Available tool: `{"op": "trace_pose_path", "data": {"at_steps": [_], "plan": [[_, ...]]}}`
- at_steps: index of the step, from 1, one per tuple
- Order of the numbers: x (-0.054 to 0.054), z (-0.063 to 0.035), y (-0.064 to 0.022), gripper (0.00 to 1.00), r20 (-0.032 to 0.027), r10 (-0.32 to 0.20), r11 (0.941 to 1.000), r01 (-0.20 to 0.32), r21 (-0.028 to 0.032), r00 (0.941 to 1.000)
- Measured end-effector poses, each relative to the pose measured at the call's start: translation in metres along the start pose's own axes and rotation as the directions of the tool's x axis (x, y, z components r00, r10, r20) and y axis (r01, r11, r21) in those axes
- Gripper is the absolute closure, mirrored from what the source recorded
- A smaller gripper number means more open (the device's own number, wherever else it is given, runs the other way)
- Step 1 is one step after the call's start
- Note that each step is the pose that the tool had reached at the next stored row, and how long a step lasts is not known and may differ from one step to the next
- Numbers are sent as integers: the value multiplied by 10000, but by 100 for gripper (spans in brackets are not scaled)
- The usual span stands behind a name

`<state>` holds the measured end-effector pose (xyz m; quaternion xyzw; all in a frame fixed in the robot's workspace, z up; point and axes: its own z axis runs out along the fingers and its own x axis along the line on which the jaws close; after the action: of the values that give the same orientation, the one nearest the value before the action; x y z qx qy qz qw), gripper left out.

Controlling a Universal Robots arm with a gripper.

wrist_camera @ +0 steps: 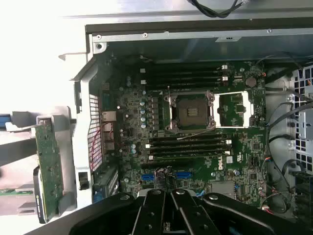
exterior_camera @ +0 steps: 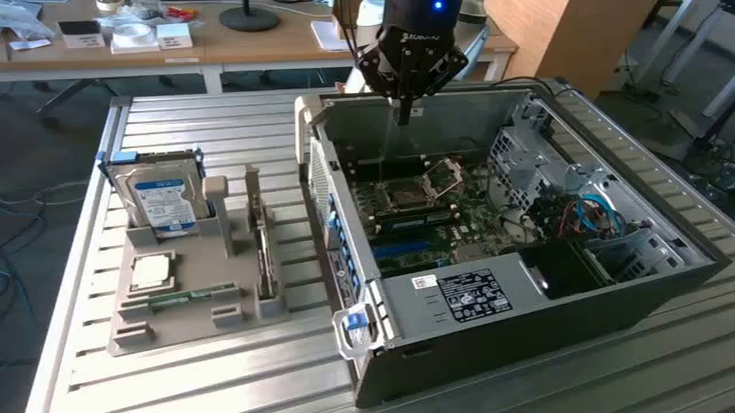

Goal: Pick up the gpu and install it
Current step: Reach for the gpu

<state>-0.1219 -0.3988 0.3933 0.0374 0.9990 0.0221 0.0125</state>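
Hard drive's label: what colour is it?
The label is blue and white, best seen in the exterior view.

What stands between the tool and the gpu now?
In the exterior view, the computer case's vented wall stands between the tool and the gpu in the grey holder.

motherboard (wrist_camera: 132,115) green; hard drive (exterior_camera: 147,163) silver, label (exterior_camera: 162,202) blue-white; case (exterior_camera: 552,331) black; jaws black

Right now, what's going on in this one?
The robot arm's end effector hangs shut, holding nothing, over the open computer case, above the motherboard. The gpu stands on edge in the gray holder beside the case, not yet picked up, near the hard drive.
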Motion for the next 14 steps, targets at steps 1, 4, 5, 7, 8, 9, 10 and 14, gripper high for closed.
{"op": "trace_pose_path", "data": {"at_steps": [1, 4, 5, 7, 8, 9, 10, 14], "plan": [[0, 0, 0, 89, 0, 0, 10000, 0, 0, 10000], [0, 0, 0, 89, 0, 1, 10000, -1, 0, 10000], [0, 0, 0, 89, 0, 1, 10000, -1, 0, 10000], [0, 1, 0, 89, 3, 1, 10000, -1, 21, 10000], [0, 1, 0, 89, 3, 0, 10000, 0, 23, 10000], [0, 1, 0, 89, 4, 0, 10000, 0, 23, 10000], [0, 1, 0, 89, 3, 0, 10000, 0, 24, 10000], [0, 0, 0, 89, 2, 0, 10000, 0, 26, 10000]]}}
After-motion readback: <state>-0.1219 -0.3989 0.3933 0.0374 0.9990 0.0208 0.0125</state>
